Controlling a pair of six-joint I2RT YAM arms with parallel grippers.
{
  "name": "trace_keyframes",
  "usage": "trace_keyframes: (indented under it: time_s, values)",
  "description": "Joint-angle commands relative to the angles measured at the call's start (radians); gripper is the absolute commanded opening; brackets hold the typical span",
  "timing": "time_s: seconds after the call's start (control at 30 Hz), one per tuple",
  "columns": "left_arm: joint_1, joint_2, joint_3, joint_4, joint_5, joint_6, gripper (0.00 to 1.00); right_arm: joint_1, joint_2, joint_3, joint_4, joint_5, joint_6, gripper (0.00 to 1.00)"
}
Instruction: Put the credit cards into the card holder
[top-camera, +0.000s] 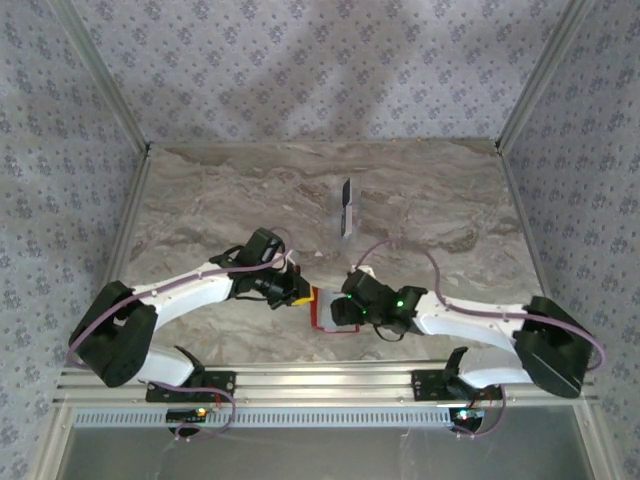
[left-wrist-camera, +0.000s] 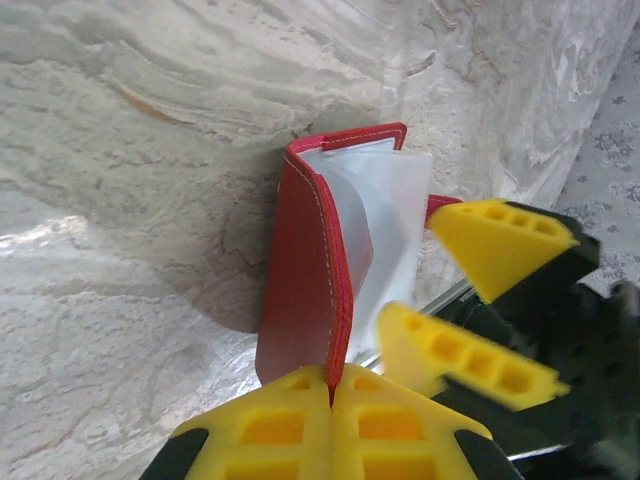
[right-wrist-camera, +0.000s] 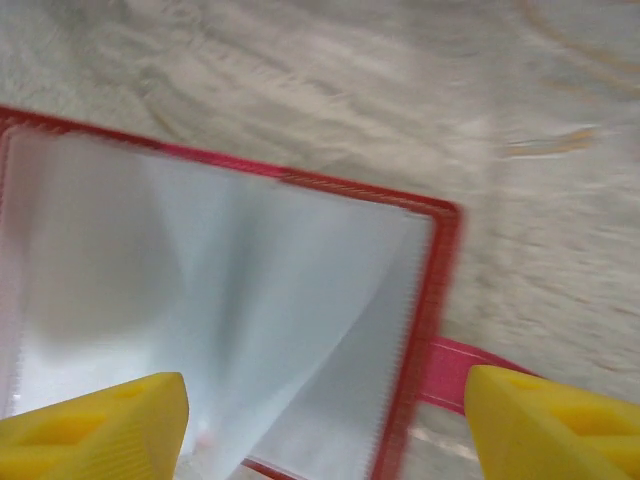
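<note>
The red card holder (top-camera: 320, 322) lies opened on the marble table between the two grippers. My left gripper (left-wrist-camera: 333, 385) is shut on the edge of its red cover (left-wrist-camera: 300, 270) and holds that flap upright, so the pale clear pockets (left-wrist-camera: 385, 230) show. Over those pockets (right-wrist-camera: 250, 300) my right gripper (right-wrist-camera: 330, 430) hovers open, one yellow fingertip (right-wrist-camera: 100, 425) on each side and nothing between them. In the top view the left gripper (top-camera: 305, 293) and right gripper (top-camera: 335, 312) nearly meet. A dark credit card with pale parts (top-camera: 346, 207) lies apart, farther back on the table.
The marble table (top-camera: 220, 200) has patterned walls at the back and both sides. A metal rail (top-camera: 320, 385) runs along the near edge by the arm bases. The right gripper's yellow fingers (left-wrist-camera: 500, 240) crowd the wallet's right side in the left wrist view.
</note>
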Motion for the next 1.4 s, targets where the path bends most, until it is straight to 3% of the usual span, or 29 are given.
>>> trace_keyframes:
  time_s: [0.0, 0.13, 0.23, 0.43, 0.53, 0.73, 0.97, 1.2, 1.3, 1.37]
  values:
    - [0.012, -0.029, -0.004, -0.056, -0.014, 0.020, 0.00, -0.054, -0.112, -0.049, -0.076, 0.027, 0.014, 0.75]
    - [0.020, -0.030, -0.008, -0.041, -0.012, -0.001, 0.00, -0.137, -0.215, -0.096, 0.040, -0.114, -0.063, 0.73]
    - [0.021, -0.027, -0.001, -0.056, -0.011, 0.010, 0.00, -0.091, -0.178, -0.073, 0.156, -0.228, -0.089, 0.73]
    - [0.020, -0.039, -0.038, 0.022, 0.010, -0.039, 0.00, 0.049, 0.082, 0.088, 0.194, -0.172, -0.072, 0.76]
    - [0.021, -0.069, -0.055, 0.014, -0.006, -0.037, 0.00, 0.062, 0.144, 0.068, 0.285, -0.175, -0.039, 0.76]
    - [0.023, -0.108, -0.079, 0.029, -0.014, -0.051, 0.00, 0.065, 0.259, 0.042, 0.290, -0.130, -0.101, 0.76]
    - [0.027, -0.129, -0.071, -0.011, -0.015, -0.022, 0.00, 0.041, 0.108, -0.016, 0.185, 0.004, -0.049, 0.75]
    - [0.051, -0.120, -0.062, -0.068, -0.024, 0.030, 0.00, -0.036, -0.034, -0.046, -0.021, 0.056, -0.013, 0.75]
    - [0.056, -0.123, -0.070, -0.074, -0.031, 0.038, 0.00, -0.065, -0.112, -0.054, -0.012, 0.053, -0.047, 0.74]
    - [0.060, -0.124, -0.075, -0.061, -0.021, 0.026, 0.00, -0.028, -0.142, -0.037, 0.019, 0.035, -0.098, 0.73]
